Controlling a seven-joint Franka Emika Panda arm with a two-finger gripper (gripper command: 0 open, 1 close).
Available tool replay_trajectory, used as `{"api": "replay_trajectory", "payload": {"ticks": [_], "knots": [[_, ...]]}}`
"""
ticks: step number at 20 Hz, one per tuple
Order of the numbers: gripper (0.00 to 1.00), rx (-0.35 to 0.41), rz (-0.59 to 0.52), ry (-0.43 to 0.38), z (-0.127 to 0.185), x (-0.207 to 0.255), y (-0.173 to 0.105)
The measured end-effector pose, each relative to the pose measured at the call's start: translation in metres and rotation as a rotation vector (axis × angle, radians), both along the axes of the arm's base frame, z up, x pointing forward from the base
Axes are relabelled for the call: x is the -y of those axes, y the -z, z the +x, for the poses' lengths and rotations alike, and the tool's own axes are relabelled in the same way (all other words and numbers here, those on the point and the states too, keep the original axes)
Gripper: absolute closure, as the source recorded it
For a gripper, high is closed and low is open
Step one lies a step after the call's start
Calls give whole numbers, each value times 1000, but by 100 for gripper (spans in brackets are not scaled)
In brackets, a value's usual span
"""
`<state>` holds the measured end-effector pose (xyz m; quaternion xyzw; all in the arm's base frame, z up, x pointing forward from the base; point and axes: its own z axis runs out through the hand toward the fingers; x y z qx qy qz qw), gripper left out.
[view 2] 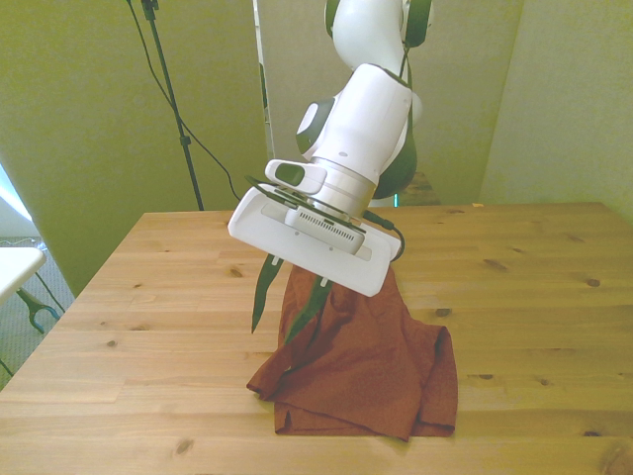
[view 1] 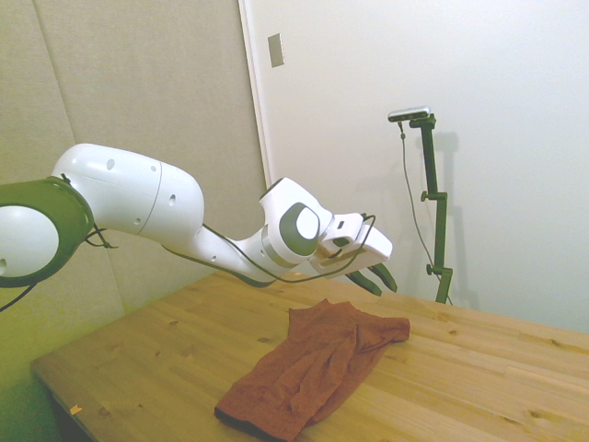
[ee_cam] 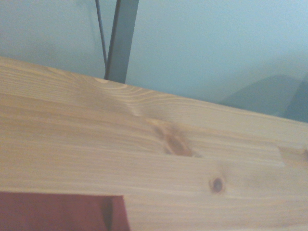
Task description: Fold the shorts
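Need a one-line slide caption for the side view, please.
Open end effector hovers just above the rust shorts, which lie released and bunched on the wooden table.

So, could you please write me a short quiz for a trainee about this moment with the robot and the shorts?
1. True or false: the gripper is clamped on the shorts.
2. Multiple choice: where are the shorts? A) hanging in the air from the fingers; B) lying bunched on the wooden table; C) draped over the table's edge.
3. Fill in the missing word: in the front view, the two dark fingers stand ____ , with nothing between them.

Key
1. False. The fingers are spread and hold no cloth.
2. B. The whole garment rests on the tabletop, partly folded over itself.
3. apart (open).
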<state>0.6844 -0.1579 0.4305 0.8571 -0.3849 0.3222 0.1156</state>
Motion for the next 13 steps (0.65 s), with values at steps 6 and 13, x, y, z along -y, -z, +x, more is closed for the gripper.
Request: {"api": "replay_trajectory", "payload": {"ticks": [6, 13], "knots": [[0, -198, 308, -21, -76, -90, -11], [0, -382, 466, -74, -210, -165, -23]]}}
